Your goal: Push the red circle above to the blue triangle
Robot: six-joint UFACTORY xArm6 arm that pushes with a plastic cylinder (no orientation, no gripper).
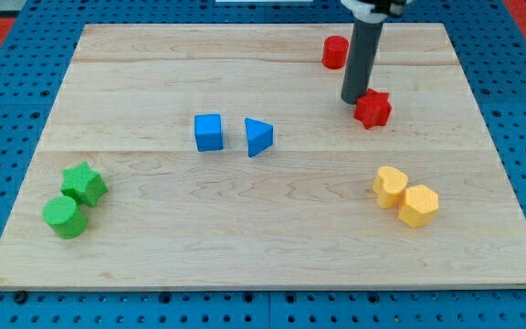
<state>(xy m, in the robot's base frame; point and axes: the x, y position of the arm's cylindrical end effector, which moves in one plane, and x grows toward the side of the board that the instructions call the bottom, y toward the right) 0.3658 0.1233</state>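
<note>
The red circle (335,52) sits near the view's top, right of centre. The blue triangle (258,137) lies near the board's middle, well below and to the left of the red circle. My tip (352,100) is on the board below the red circle and to its right, touching or nearly touching the left side of a red star-shaped block (373,109). The rod rises from the tip to the view's top edge, just right of the red circle.
A blue cube (208,132) sits just left of the blue triangle. A green star (84,184) and green cylinder (64,217) sit at the lower left. A yellow heart-like block (390,185) and yellow hexagon (418,205) sit at the lower right.
</note>
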